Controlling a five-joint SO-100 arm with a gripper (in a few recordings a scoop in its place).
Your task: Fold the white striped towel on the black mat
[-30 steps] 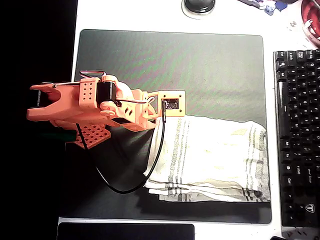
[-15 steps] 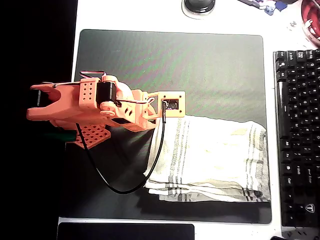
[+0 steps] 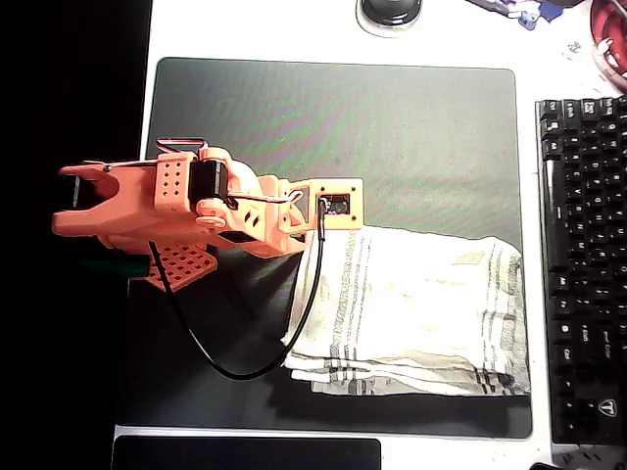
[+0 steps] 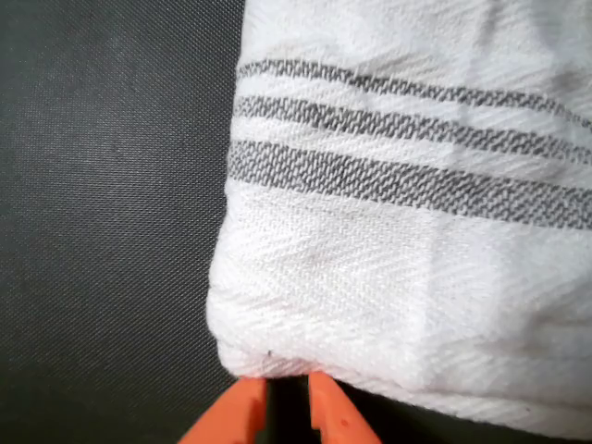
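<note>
The orange two-finger end effector [image 4: 287, 407], fingers nearly together, is being held touching the folded off-white striped cloth towel's [image 4: 407, 231] 9 o'clock edge on the matte black rectangular mat [image 4: 102, 185].

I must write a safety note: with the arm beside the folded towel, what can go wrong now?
1. The pincer tips sit at the white striped towel edge, nearly closed; they may catch only one layer and undo the fold.
2. The black cable hangs beside the cloth and may drag it across the black mat.

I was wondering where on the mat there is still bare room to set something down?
The black mat is bare across its far half, between its top edge and the white striped towel. A thin strip stays free below the towel. The left side is crowded by the arm and its cable.
</note>
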